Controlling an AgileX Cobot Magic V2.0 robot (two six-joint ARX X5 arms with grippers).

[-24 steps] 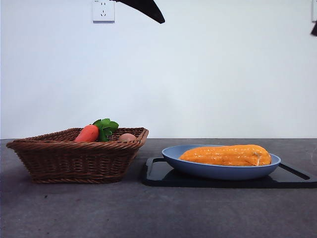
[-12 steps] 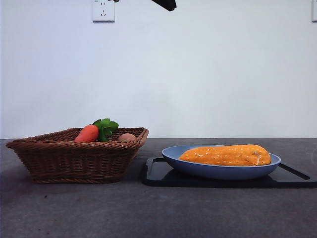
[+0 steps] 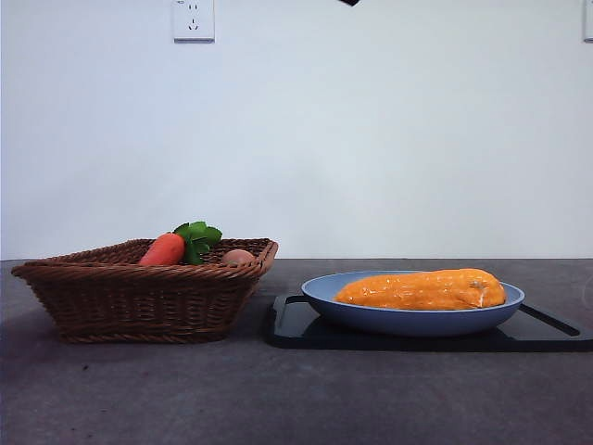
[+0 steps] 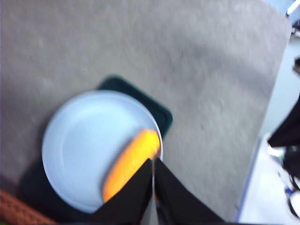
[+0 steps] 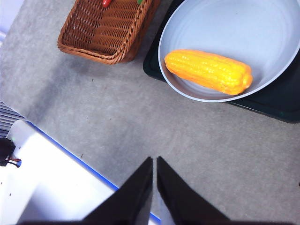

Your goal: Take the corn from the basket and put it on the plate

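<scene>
Left pincer [image 4: 153, 165]: jaws pressed together, nothing between them, held high, pointing down, wrist view blurred. Right pincer [image 5: 154, 163]: jaws closed tip to tip, empty, raised well above desk [image 5: 201, 150], aimed down. Front view: only small black arm tip [image 3: 349, 2] at top edge; which arm, cannot tell.

The corn [image 3: 422, 289] is glossy orange-yellow with bumpy kernels, lying in the matte light-blue plate [image 3: 412, 321], well ahead of the black right gripper [image 5: 154, 165] and just past the black left gripper [image 4: 153, 168]. Under the plate sits a flat black tray [image 3: 296, 326]. The basket [image 3: 139, 297] is brown woven wicker holding a red-orange carrot [image 3: 165, 249] with green leaves. The table [image 3: 278, 399] is speckled grey.
</scene>
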